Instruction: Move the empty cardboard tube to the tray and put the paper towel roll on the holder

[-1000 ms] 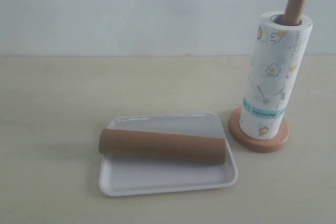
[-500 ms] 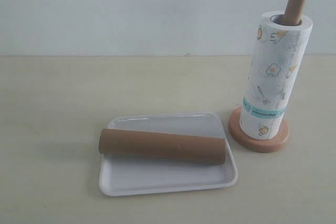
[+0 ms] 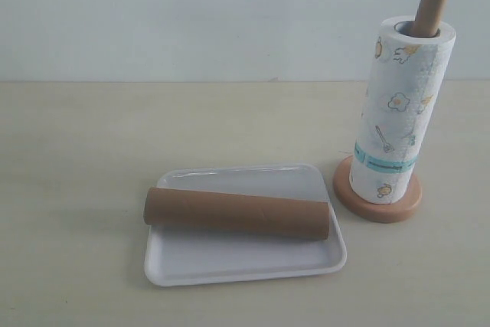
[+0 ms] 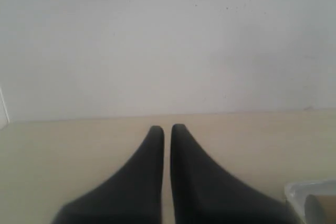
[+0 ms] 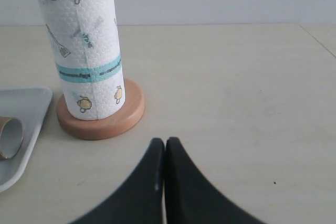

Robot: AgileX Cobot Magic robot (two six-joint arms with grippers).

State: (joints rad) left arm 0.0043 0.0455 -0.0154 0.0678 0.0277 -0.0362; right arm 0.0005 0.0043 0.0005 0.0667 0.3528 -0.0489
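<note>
Jaws together over beige table (image 3: 84,174), white wall (image 3: 191,13)

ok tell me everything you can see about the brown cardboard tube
The empty cardboard tube is a long, plain brown cylinder of matte cardboard, with no dents that show. It lies on its side across the tray, spanning about its whole width and slightly askew to its edges. The right wrist view shows one open, hollow end. Only the tray touches it.
</note>
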